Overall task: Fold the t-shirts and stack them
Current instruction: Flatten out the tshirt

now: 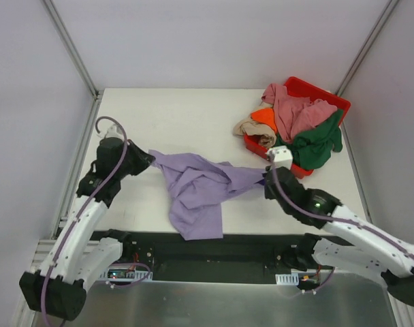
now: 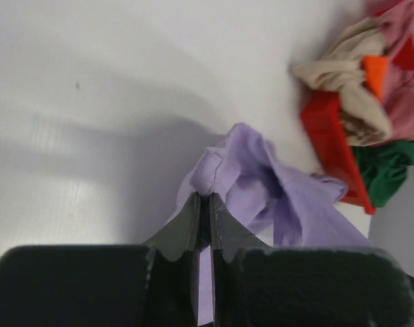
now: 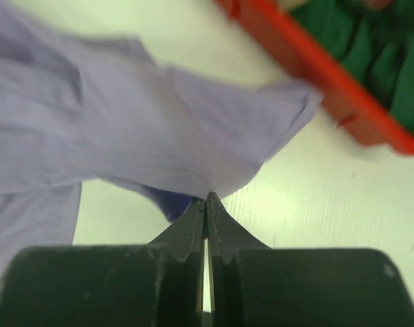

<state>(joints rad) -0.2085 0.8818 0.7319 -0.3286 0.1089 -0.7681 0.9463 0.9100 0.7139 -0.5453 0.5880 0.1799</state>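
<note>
At the near edge of the worktop (image 1: 186, 116), one lavender shirt (image 1: 197, 187) lies spread and rumpled, its lower part reaching down to that edge between the two arms. The left end effector (image 1: 147, 162) sits toward the left edge with its jaws pressed together on a bunched corner of the cloth; the left wrist view shows a fold of fabric pinched between the fingertips. The right end effector (image 1: 267, 178) is at the shirt's opposite end, nearer the right edge, jaws closed tight with the cloth drawn down to a point at the tips. The fabric runs in a creased band between the two grips.

Just beyond the right end effector, in the far right corner, stands one red bin (image 1: 323, 92). Four more shirts are heaped in it and spill over its rim: one green shirt (image 1: 316, 143) draped over the near side, one pink shirt (image 1: 295, 112) on top, one orange shirt (image 1: 265, 117) and one beige shirt (image 1: 255, 129) hanging out on the left side. That makes five shirts in all.
</note>
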